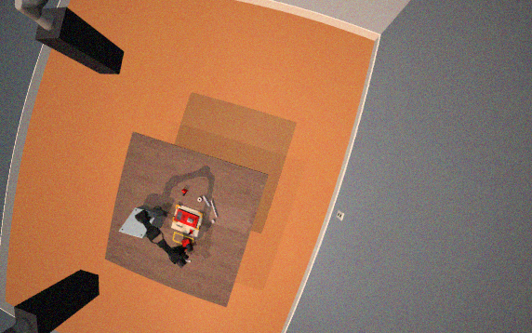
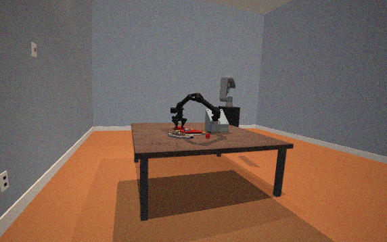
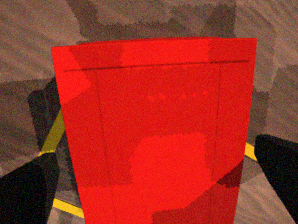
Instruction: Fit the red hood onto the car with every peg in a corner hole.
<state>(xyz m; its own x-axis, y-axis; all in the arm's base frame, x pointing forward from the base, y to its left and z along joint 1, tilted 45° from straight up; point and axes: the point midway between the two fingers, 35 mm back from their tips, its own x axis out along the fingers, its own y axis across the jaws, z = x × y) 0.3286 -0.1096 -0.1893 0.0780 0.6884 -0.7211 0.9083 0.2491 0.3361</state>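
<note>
The hood (image 3: pixel 154 145) lies flat on the table (image 2: pixel 159 143), inside a yellow outline (image 3: pixel 69 208) marked on the wood, and it fills most of my wrist view: a red shell seen from straight above, its flat roof toward me. I cannot make out the corner holes from here.

Reading that view from left to right: my left finger (image 3: pixel 25 205) is a dark shape at the lower left, just beside the hood's left edge; then comes the red roof; then my right finger (image 3: pixel 278 169) at the lower right, just beside the other edge. My gripper (image 3: pixel 160 153) stands spread wide with nothing in it, and the hood sits between the fingers, gripped by neither.

From above, the chassis in its jig (image 1: pixel 187 219) lies near the hood's spot, toward the middle of the table. Red shows on it, but at this size I cannot tell whether that is the engine block or something else. Some small loose parts (image 1: pixel 210 206) lie just past it, and a small red piece (image 1: pixel 184 191) sits apart from those.

So, as I judge it, nothing of the task proper is done: the hood is unlifted and the pegs are uncovered. I am lined up for the pickup. What remains is to close on the shell's sides, lift it, carry it over the chassis, settle every corner hole onto its peg until the hood sits flat, then open and back away without touching anything.
</note>
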